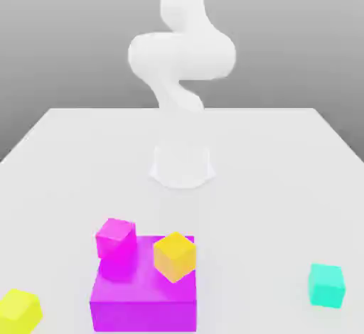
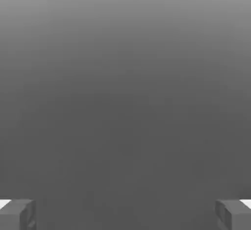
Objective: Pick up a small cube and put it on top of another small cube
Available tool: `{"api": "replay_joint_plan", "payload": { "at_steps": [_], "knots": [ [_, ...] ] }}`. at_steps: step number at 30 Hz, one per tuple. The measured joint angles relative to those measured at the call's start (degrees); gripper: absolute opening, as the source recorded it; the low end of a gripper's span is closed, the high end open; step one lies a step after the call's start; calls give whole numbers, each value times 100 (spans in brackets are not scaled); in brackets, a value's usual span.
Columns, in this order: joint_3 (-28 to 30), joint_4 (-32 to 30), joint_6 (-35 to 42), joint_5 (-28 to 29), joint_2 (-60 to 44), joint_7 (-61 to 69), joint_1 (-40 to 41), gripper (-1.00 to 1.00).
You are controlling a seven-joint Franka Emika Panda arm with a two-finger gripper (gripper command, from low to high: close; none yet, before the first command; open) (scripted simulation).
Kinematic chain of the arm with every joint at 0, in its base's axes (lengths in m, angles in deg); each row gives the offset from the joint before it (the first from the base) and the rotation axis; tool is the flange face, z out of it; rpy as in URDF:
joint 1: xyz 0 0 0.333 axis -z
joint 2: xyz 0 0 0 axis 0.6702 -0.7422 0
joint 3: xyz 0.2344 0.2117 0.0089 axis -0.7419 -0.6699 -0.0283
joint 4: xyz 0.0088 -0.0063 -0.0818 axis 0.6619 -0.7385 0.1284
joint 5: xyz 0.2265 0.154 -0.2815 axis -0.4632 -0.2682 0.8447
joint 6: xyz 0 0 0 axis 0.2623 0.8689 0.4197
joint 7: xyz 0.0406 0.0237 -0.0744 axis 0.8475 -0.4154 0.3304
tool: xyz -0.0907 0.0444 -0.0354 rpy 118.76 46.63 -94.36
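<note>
Nearest in the exterior view, toward the exterior view's left: a yellow cube [image 1: 20, 313], cut off by the picture's border, and beside it, apart, a broad purple block [image 1: 144, 315], solid-looking and flat-topped, with its front face squarely toward the camera.

Well apart from the block, toward the exterior view's right: the teal cube [image 1: 326, 286], flat on the white table [image 1: 249, 219]. Upright, with top and front faces in sight; turned only slightly from square to the camera. Edges much alike in length, so without a long axis to give a heading.

A little farther back, by the right side of the block's top as seen in the exterior view: an orange cube [image 1: 175, 256], turned corner-on, with a tilted look. Farther again, at the block's rear left corner: a magenta cube [image 1: 116, 239], seemingly also askew. Over the block's outline in both cases; impossible to tell how much is resting on it.

Beyond the cubes: the white arm [image 1: 183, 55], rising from a base [image 1: 182, 165] at the middle of the table, against a grey backdrop.

In the hand view: the gripper [image 2: 125, 215], fingers spread wide, with plain grey between them and nothing held.
</note>
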Motion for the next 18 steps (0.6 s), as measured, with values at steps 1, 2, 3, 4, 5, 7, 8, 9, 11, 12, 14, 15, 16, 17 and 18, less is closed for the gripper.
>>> {"api": "replay_joint_plan", "payload": {
  "at_steps": [1, 2, 3, 4, 5, 7, 8, 9, 11, 12, 14, 15, 16, 17, 18],
  "knots": [
    [21, -29, -85, -30, -226, 198, -138, 0],
    [37, -57, -167, -60, -443, 386, -267, 0],
    [31, -84, -244, -108, -656, 587, -368, 0],
    [41, -111, -324, -142, -866, 775, -487, 0],
    [47, -139, -403, -174, -1076, 962, -604, 0],
    [44, -192, -560, -241, -1493, 1334, -820, 0],
    [33, -219, -638, -276, -1701, 1521, -920, 0],
    [19, -246, -715, -307, -1909, 1705, -1018, 0],
    [-20, -299, -871, -361, -2325, 2068, -1203, 0],
    [-47, -326, -950, -383, -2533, 2245, -1289, 0],
    [-125, -380, -1106, -414, -2948, 2591, -1438, 0],
    [-173, -407, -1185, -418, -3155, 2756, -1500, 0],
    [-219, -434, -1265, -414, -3362, 2915, -1569, 0],
    [-273, -462, -1345, -400, -3569, 3068, -1666, 0],
    [-318, -489, -1425, -375, -3776, 3211, -1754, 0]
  ]
}}
